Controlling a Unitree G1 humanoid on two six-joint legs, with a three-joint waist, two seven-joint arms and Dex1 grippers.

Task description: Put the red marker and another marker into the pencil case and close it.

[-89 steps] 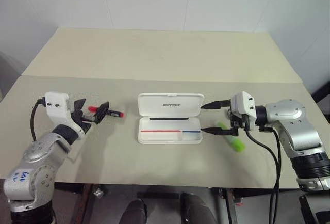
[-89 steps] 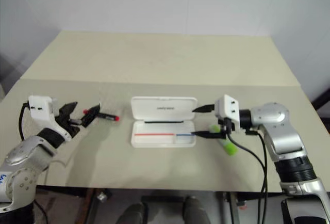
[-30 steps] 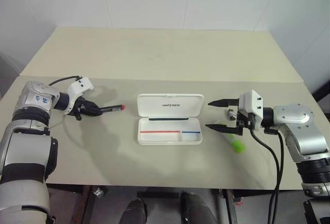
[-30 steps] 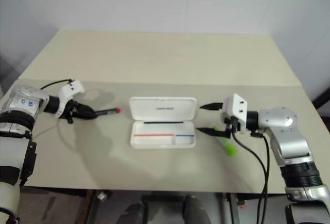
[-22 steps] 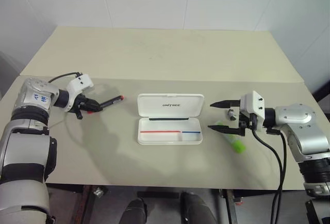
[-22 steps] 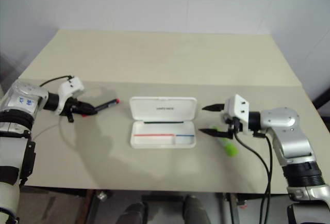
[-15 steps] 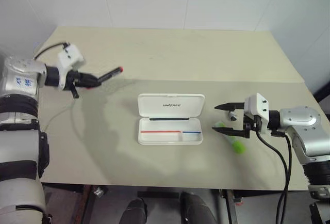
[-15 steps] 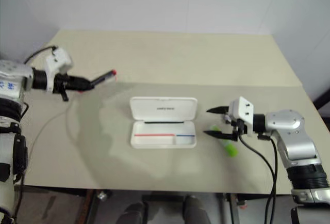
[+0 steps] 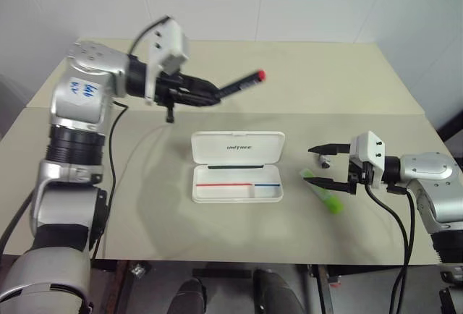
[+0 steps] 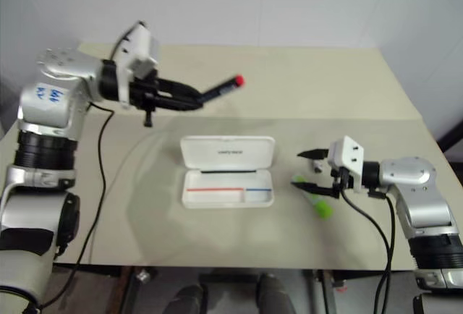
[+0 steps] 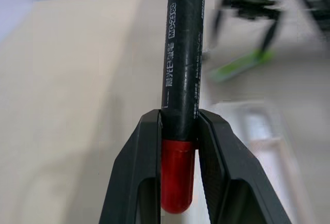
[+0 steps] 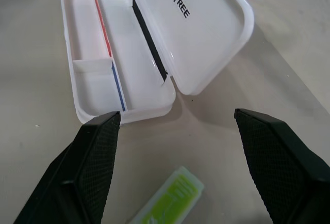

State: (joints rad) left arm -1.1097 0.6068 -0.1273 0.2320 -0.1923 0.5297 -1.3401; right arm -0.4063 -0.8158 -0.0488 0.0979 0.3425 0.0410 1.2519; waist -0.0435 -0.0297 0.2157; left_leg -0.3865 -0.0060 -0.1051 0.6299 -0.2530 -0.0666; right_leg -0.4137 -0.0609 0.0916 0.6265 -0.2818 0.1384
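Nearest the robot, the pencil case [image 9: 238, 166] lies open on the desk [image 9: 217, 75], its tray toward the robot and its lid folded flat behind, so all three compartments face up ready to take the markers. Nothing is in it yet.

Just to the right of the case, the green marker [image 9: 323, 192] rests on the desk. The right gripper [image 9: 323, 166] hovers over that marker's far end with its fingers spread wide, one on each side and touching nothing. This looks like a stance for closing on the marker once it drops.

Farther back and to the left, the left gripper [image 9: 210, 95] is raised above the desk behind the case's lid. Its fingers [image 11: 139, 167] pinch the red marker [image 9: 240, 85] near one red end, so the long black barrel and the other red tip jut out toward the right. Holding it by the end probably leaves the free length clear for lowering into the tray.
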